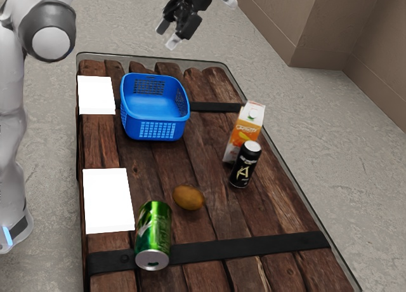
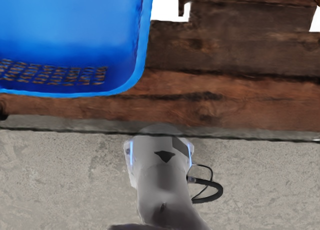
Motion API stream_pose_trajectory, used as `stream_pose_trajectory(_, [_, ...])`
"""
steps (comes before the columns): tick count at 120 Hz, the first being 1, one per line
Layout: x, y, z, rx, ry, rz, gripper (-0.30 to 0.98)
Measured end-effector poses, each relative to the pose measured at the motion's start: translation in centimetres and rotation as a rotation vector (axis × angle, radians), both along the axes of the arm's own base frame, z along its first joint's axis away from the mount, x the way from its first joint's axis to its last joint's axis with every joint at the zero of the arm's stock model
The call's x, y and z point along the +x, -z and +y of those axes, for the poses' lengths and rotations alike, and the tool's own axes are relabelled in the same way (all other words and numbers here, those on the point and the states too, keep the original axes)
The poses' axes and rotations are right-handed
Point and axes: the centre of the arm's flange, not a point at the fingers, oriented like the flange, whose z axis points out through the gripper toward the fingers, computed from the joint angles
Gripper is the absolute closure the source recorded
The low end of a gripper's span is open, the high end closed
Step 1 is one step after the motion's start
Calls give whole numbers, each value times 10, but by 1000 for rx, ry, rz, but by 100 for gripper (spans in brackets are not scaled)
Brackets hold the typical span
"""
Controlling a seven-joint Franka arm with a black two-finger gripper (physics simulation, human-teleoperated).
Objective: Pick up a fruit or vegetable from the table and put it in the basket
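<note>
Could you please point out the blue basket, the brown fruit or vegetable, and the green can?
Blue basket [image 1: 154, 129]: exterior view, on its front wall.
Brown fruit or vegetable [image 1: 188, 197]: exterior view, on its middle.
Green can [image 1: 153, 230]: exterior view, on its side.

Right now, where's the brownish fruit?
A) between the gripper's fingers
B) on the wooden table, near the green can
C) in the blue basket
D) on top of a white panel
B: the exterior view shows the brownish fruit lying on the wooden table near the green can, outside the blue basket.
</note>
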Motion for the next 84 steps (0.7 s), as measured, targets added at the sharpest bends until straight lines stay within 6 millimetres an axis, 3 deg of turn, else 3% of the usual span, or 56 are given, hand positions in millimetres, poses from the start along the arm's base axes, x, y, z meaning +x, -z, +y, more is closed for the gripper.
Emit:
stream_pose_trajectory(4, [6,7,35,11,-40,-74,2])
stream_pose_trajectory(9, [13,9,60,29,-51,-161,2])
stream_pose_trajectory(21, [33,2,72,47,7,-336,2])
stream_pose_trajectory(24, [30,-16,76,60,16,-398,2])
stream_pose_trajectory(30, [4,-97,62,129,72,-603,2])
stream_pose_trajectory(34, [3,-113,54,145,106,-653,2])
stream_pose_trajectory(41, [32,-97,36,144,175,-645,2])
stream_pose_trajectory(51, [66,-73,-24,89,323,-623,2])
stream_pose_trajectory(59, [94,-35,-54,49,391,-555,2])
stream_pose_trajectory(63, [98,-18,-64,26,414,-517,2])
stream_pose_trajectory(69, [72,-24,-82,6,458,-493,2])
stream_pose_trajectory(73, [45,-17,-96,-26,503,-474,2])
stream_pose_trajectory(76, [21,6,-106,-67,540,-451,2])
stream_pose_trajectory(81, [-14,45,-89,-67,502,-430,2])
stream_pose_trajectory(84, [-38,58,-91,-37,482,-437,2])
